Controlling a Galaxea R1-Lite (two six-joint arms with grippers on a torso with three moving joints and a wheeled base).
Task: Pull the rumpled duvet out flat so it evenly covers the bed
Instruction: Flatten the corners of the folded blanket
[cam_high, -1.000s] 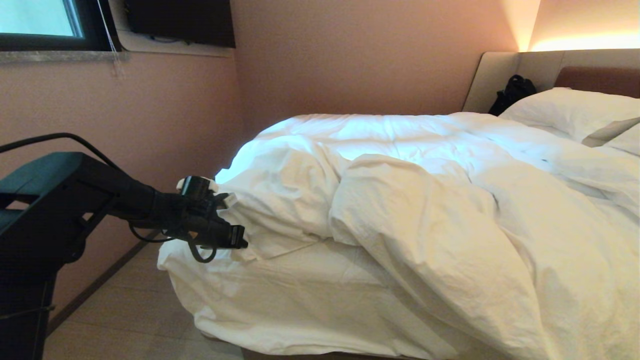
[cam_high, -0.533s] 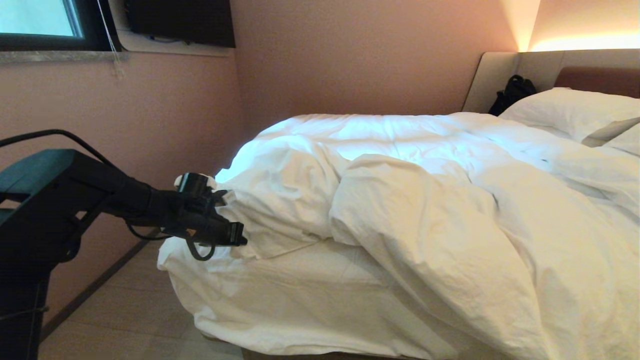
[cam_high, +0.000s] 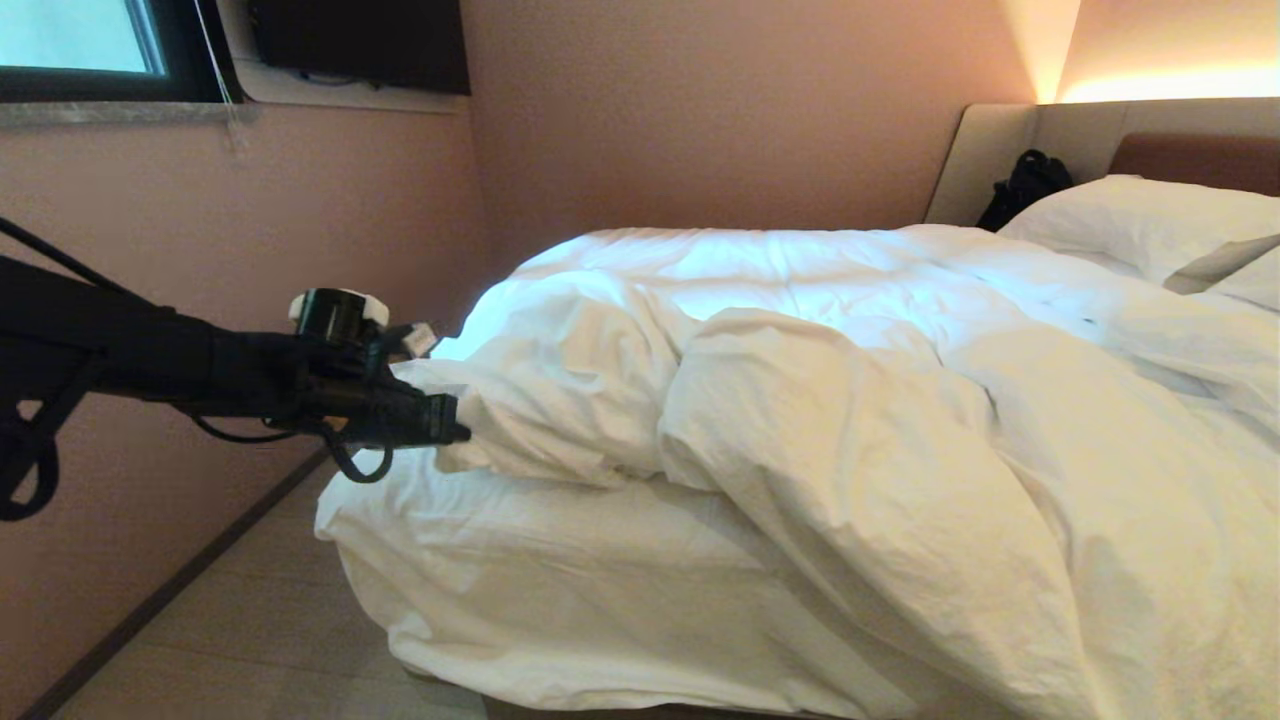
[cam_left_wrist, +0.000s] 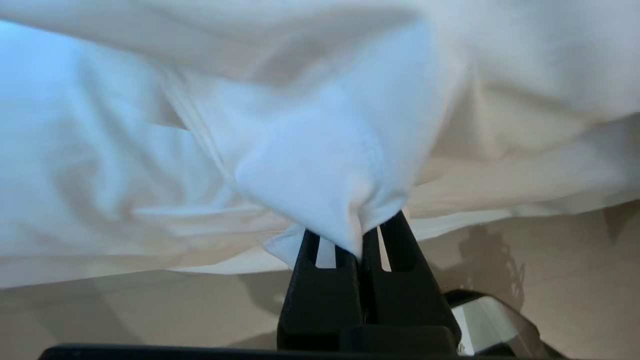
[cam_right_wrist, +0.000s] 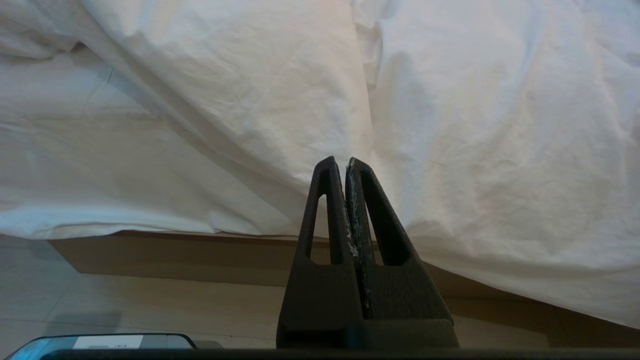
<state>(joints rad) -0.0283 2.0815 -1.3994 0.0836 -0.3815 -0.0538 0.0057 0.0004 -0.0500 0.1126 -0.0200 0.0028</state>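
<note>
Only the right wrist view is showing the right gripper (cam_right_wrist: 346, 162), pressed shut on nothing, near the bed's (cam_right_wrist: 165, 250) side. Farther left, the left gripper (cam_high: 455, 432) is pinching the duvet (cam_high: 800, 400) corner, bunching over the bed.

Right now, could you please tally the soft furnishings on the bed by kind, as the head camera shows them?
Duvet: 1
Pillows: 2
Mattress sheet: 1
Total: 4
</note>
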